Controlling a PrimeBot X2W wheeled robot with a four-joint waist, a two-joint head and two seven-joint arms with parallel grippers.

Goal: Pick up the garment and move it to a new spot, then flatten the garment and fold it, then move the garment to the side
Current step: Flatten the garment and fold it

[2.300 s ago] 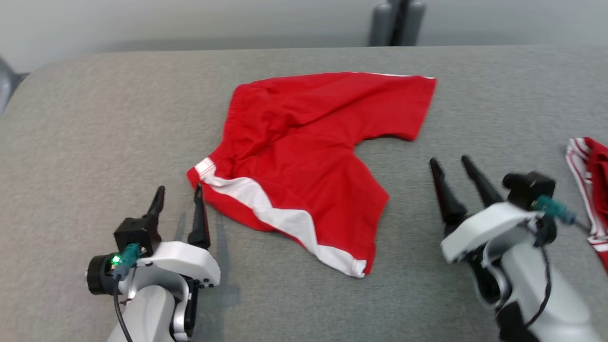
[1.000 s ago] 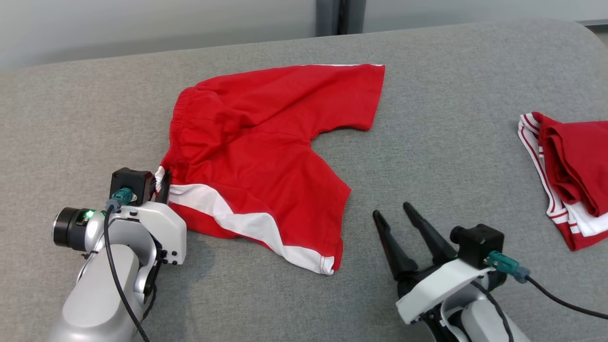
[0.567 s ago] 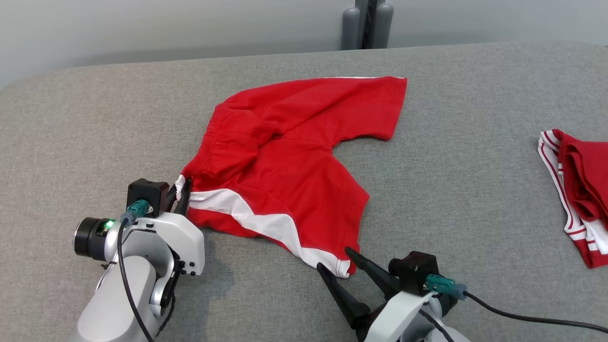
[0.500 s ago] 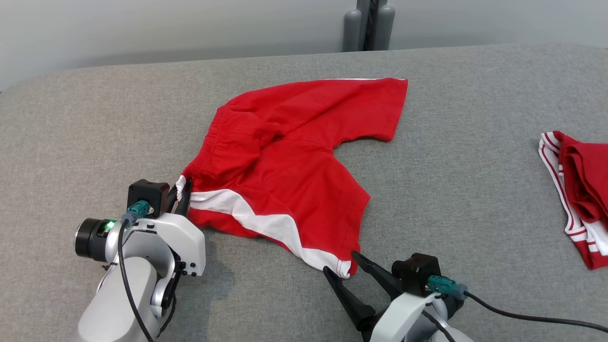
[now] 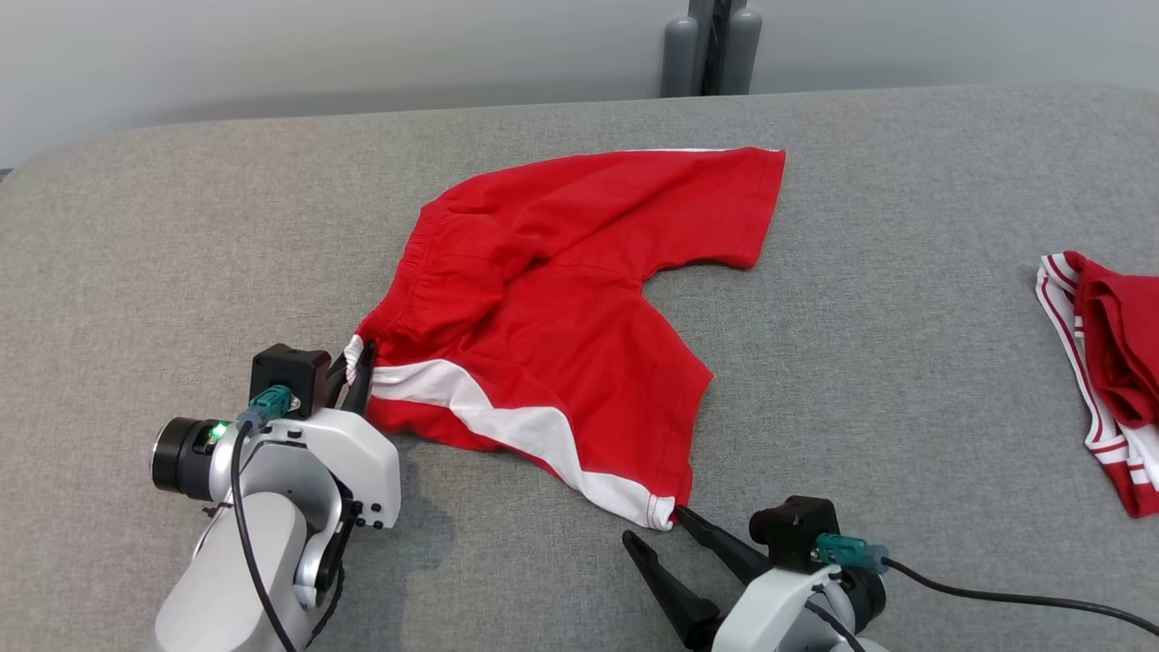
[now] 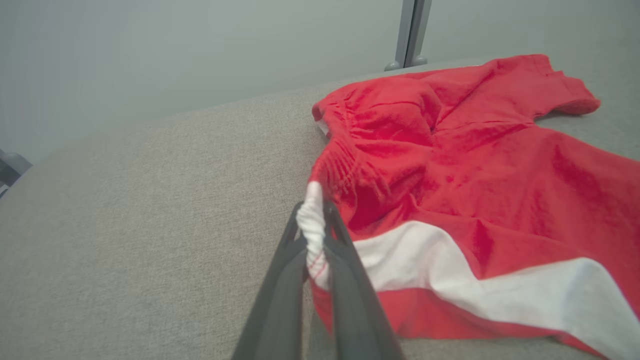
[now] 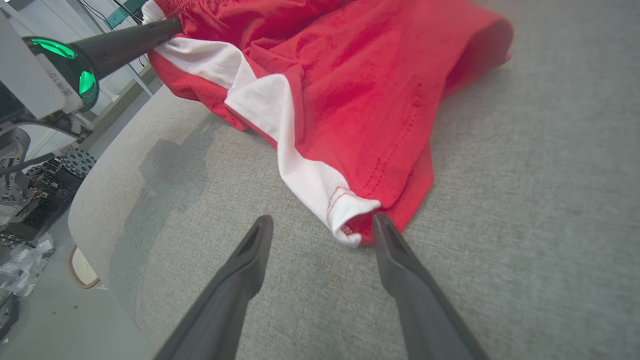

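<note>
The garment point(image 5: 561, 299) is a pair of red shorts with a white side stripe, spread on the grey padded table point(image 5: 181, 235). My left gripper point(image 5: 355, 362) is shut on the white end of the waistband point(image 6: 312, 227) at the shorts' left corner. My right gripper point(image 5: 656, 527) stands open at the near leg hem. In the right wrist view the white hem corner point(image 7: 350, 212) lies between the fingers point(image 7: 395, 250), touching the right one. The same view shows the left gripper's fingers point(image 7: 127, 42) at the upper left.
A second red and white garment point(image 5: 1109, 362), folded, lies at the table's right edge. A grey post point(image 5: 711, 45) stands behind the table's far edge. The table's near left corner point(image 7: 95, 210) drops off to a floor with clutter.
The left gripper closed on the waistband corner and holds it. The right gripper swung in from the right to the near hem corner. The camera shifted too.
</note>
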